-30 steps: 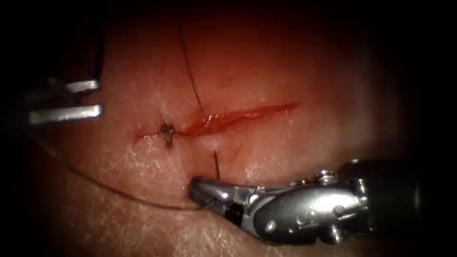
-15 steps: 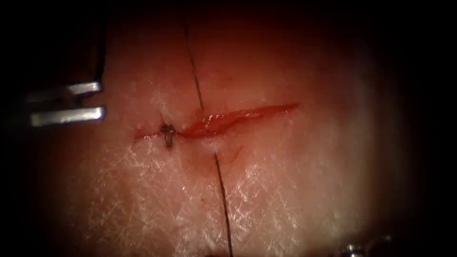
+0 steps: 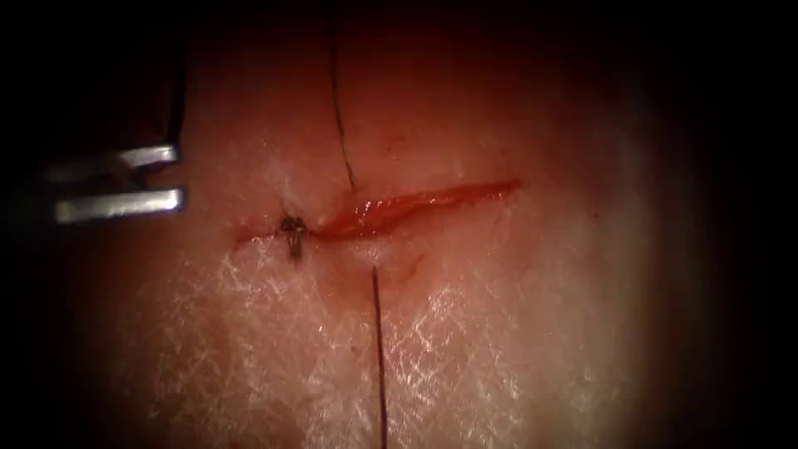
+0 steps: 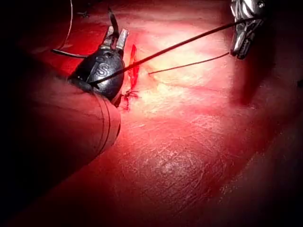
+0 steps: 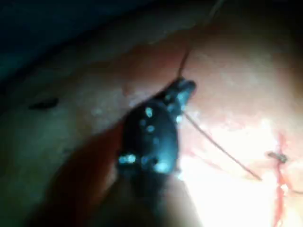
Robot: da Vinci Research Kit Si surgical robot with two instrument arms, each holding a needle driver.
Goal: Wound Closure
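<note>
The cut [image 3: 416, 202] runs across the middle of the tissue [image 3: 499, 333] in the endoscope view, a narrow red slit that rises slightly toward its right end. Near its left end sits a small dark knot [image 3: 291, 229] with short cut ends; the lips of the cut are drawn together there, while the part to the right of it gapes. Just right of the knot the thread [image 3: 379, 357] crosses the cut. One length goes into the tissue on the far side and runs straight up and away. The other comes out on the near side, close below the cut, and runs straight down to the picture's lower edge. Red fluid wets the open part of the cut.

The right gripper [image 5: 184, 87] is closed on the thread. In the right wrist view a strand leads from its tip down to the tissue beside the knot [image 5: 277, 156]. In the left wrist view the right gripper [image 4: 242, 49] hangs well clear of the cut [image 4: 134, 66], and two lengths of thread [image 4: 189, 64] stretch from it toward the wound.

The left gripper [image 3: 179, 176] hovers over the tissue well to the left of the cut, its two metal jaws parallel and apart. The left gripper [image 4: 118, 32] has a thin, dark, curved sliver [image 4: 112, 21] standing at its tips. I cannot tell whether that sliver is the needle, or where the needle lies.
</note>
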